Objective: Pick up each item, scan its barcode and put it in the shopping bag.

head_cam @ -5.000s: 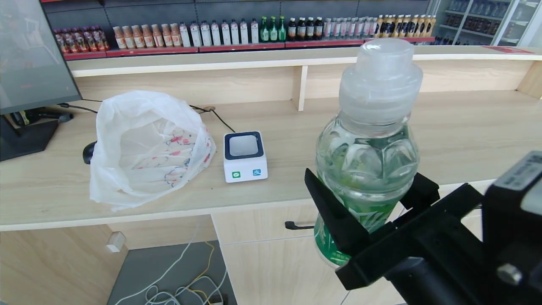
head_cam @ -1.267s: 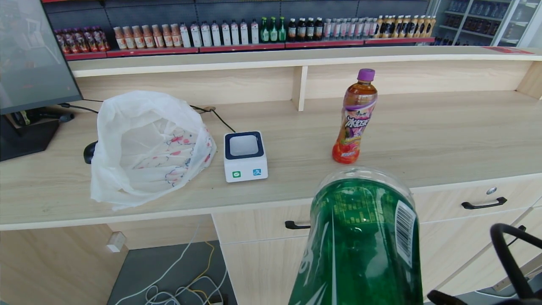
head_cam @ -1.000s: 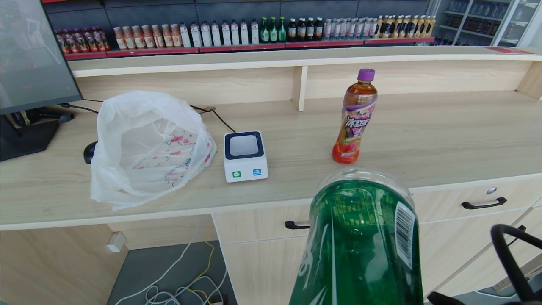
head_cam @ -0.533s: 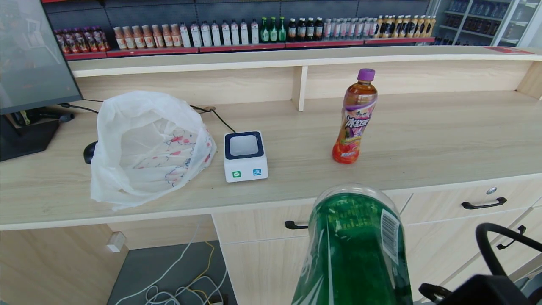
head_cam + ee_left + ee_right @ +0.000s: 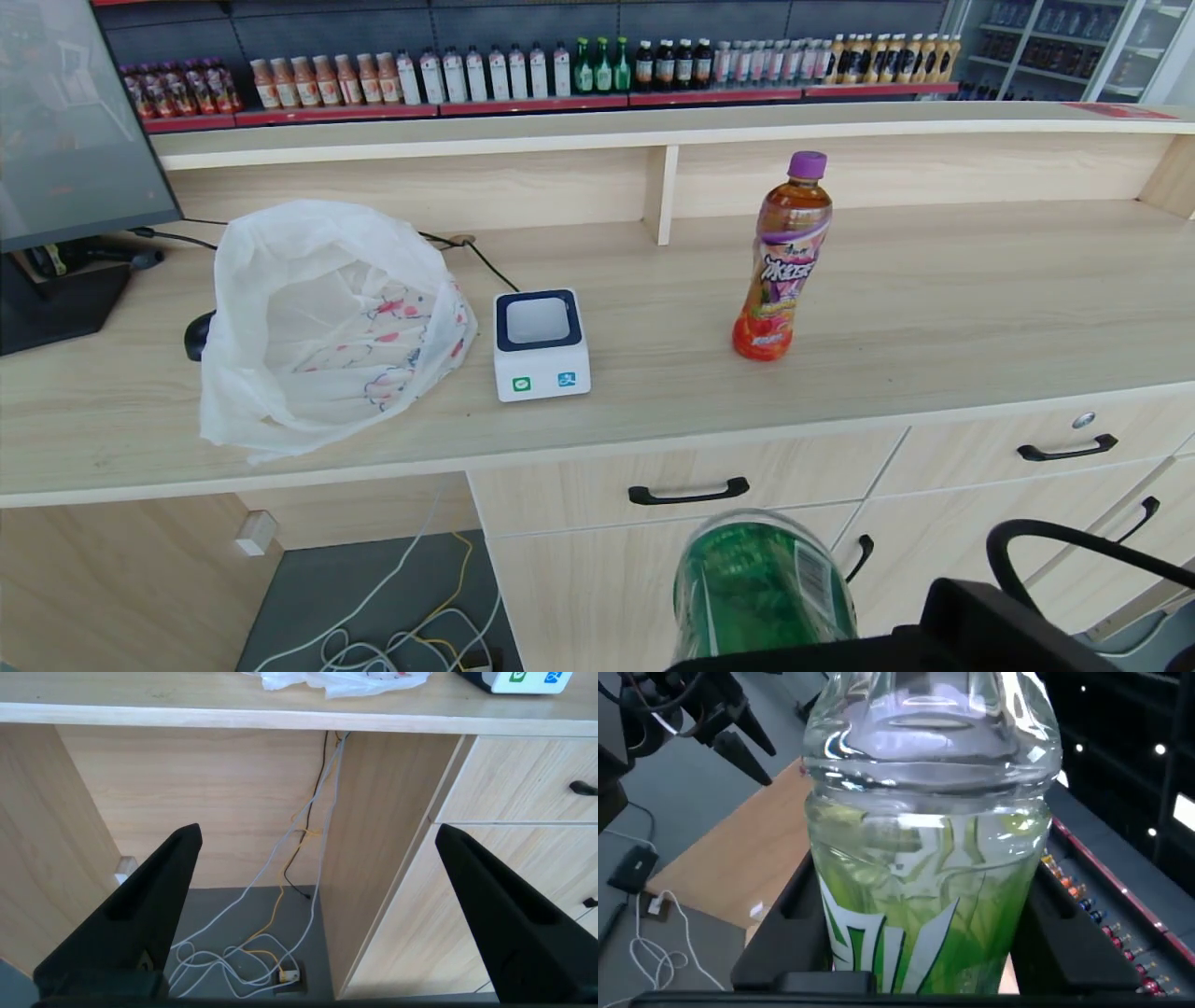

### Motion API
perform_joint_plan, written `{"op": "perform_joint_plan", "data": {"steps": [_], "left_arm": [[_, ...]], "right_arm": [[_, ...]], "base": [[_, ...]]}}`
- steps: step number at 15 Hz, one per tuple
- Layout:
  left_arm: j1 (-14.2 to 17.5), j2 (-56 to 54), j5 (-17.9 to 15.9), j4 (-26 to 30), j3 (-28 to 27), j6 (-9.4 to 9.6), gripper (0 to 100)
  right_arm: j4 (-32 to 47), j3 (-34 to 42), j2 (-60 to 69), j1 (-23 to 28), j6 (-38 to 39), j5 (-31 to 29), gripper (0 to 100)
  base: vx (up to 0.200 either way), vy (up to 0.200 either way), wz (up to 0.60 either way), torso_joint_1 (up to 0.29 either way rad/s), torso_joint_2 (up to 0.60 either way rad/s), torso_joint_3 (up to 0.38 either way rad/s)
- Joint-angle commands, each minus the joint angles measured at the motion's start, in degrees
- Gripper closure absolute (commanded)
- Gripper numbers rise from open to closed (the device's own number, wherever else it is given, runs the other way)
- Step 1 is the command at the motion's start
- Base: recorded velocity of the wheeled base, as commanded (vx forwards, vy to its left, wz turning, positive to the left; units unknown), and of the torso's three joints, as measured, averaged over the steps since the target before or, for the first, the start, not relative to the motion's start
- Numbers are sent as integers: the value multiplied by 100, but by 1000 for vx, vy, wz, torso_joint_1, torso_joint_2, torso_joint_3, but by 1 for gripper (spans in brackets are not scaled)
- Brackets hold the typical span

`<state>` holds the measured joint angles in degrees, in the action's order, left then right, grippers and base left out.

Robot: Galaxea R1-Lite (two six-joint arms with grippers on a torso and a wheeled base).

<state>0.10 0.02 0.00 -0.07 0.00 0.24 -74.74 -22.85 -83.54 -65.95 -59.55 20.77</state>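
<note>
A clear bottle of green drink [image 5: 929, 849] is held in my right gripper [image 5: 924, 929], whose black fingers [image 5: 785, 919] press on both of its sides. In the head view the green bottle [image 5: 761, 583] hangs low in front of the drawers, its base turned towards the camera and a barcode on its right side. An orange drink bottle [image 5: 782, 261] with a purple cap stands upright on the counter. The white scanner [image 5: 541, 343] sits left of it, and the open white shopping bag [image 5: 317, 327] lies further left. My left gripper [image 5: 313, 905] is open below the counter edge, holding nothing.
A monitor [image 5: 75, 121] stands at the counter's far left, with a dark mouse behind the bag. Drawers with black handles [image 5: 688, 492] run under the counter [image 5: 980, 308]. Loose cables [image 5: 252, 952] lie on the floor in the knee-hole. Shelves of bottles line the back wall.
The green bottle was upright five seconds ago and has since tipped base-first towards the camera. In the last second it has sunk from the counter edge to below the drawer handle.
</note>
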Motion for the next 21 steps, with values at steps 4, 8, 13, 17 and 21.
{"op": "perform_joint_plan", "data": {"steps": [4, 8, 13, 17, 21], "left_arm": [[-1, -2, 0, -1, 0, 2, 0], [-1, -2, 0, -1, 0, 2, 0], [-1, -2, 9, -1, 0, 2, 0], [-1, -2, 0, -1, 0, 2, 0], [-1, -2, 9, -1, 0, 2, 0]], "right_arm": [[-14, -71, -408, 408, 392, 15, 100], [-410, 61, -470, 706, 1833, -21, 100], [-946, 122, -523, 847, 3696, -1647, 100], [-1016, 105, -602, 1471, 4707, -2068, 100], [-1025, -317, -962, 2385, 5032, -2068, 100]], "base": [[0, 0, 0, 0, 0, 0], [0, 0, 0, 0, 0, 0], [0, 0, 0, 0, 0, 0], [0, 0, 0, 0, 0, 0], [0, 0, 0, 0, 0, 0]]}}
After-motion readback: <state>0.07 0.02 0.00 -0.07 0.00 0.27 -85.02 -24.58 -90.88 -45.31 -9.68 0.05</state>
